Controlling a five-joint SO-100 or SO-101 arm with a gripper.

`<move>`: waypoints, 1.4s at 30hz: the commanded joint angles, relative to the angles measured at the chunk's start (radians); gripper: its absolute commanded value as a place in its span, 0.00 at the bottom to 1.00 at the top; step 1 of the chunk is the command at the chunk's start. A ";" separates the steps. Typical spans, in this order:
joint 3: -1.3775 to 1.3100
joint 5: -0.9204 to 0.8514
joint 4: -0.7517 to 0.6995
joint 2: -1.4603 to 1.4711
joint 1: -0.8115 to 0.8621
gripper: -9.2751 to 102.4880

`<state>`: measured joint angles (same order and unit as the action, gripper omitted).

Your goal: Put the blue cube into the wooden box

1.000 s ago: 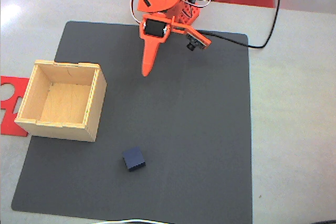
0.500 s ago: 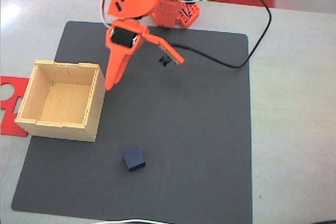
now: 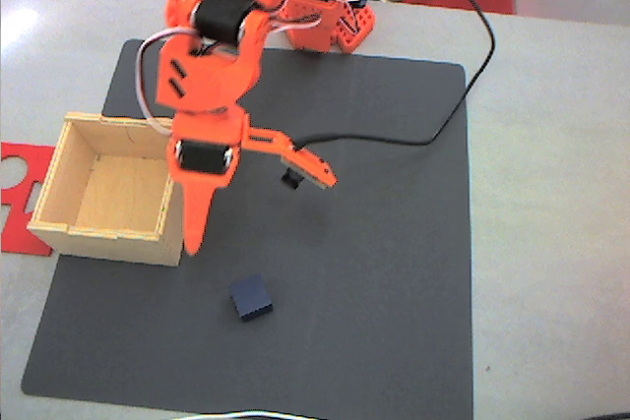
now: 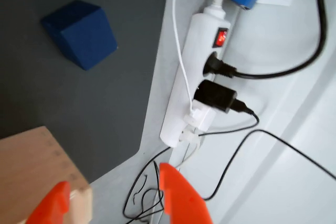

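Hand (image 3: 193, 243) beside wooden box (image 3: 74, 231)

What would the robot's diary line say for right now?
phase: reaching | gripper: open, empty, above mat beside wooden box | blue cube: on dark mat, untouched, outside box | box: empty

Fixed view high above, looking down, wrist view close and low, both sharing blue cube (image 3: 251, 297) (image 4: 80, 33)
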<state>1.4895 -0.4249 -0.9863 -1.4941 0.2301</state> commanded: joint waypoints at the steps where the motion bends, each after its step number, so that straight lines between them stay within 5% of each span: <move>1: -0.233 -0.063 -0.084 0.110 -0.009 0.27; 15: -0.851 -0.218 -0.367 0.618 -0.089 0.33; 42: -0.910 -0.170 -0.557 0.719 -0.152 0.35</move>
<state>0.6044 -0.6121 -1.5186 -0.7087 0.0782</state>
